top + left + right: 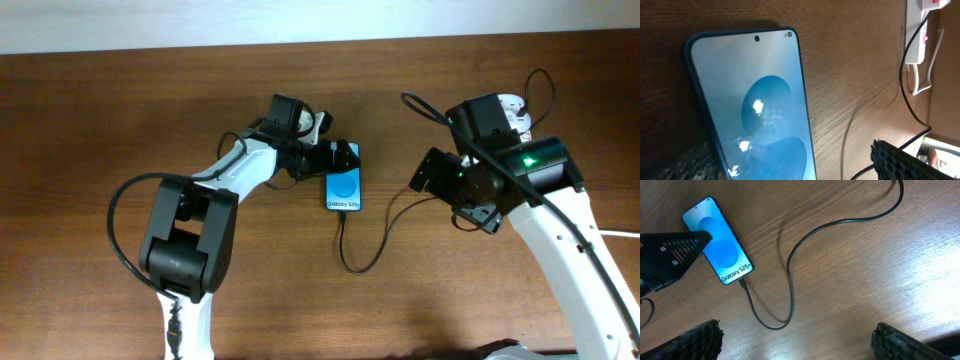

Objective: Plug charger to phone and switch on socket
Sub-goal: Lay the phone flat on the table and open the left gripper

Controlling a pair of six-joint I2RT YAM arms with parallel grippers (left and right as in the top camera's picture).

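The phone (344,190) lies flat mid-table, its blue screen up. It fills the left wrist view (760,110) and shows in the right wrist view (717,247). The charger cable (355,268) runs from the phone's near end, loops and rises toward the right arm. Its connector tip (742,284) sits at the phone's bottom edge and looks inserted. My left gripper (335,158) (795,170) is open at the phone's far end, one finger beside its edge. My right gripper (425,175) (795,345) is open and empty above the table. The socket (515,105) (917,45) is mostly hidden behind the right arm.
A thick white cord (930,75) loops beside the socket, with the black cable (904,75) running past it. A white cord (620,235) also shows at the table's right edge. The table is dark brown wood (80,120).
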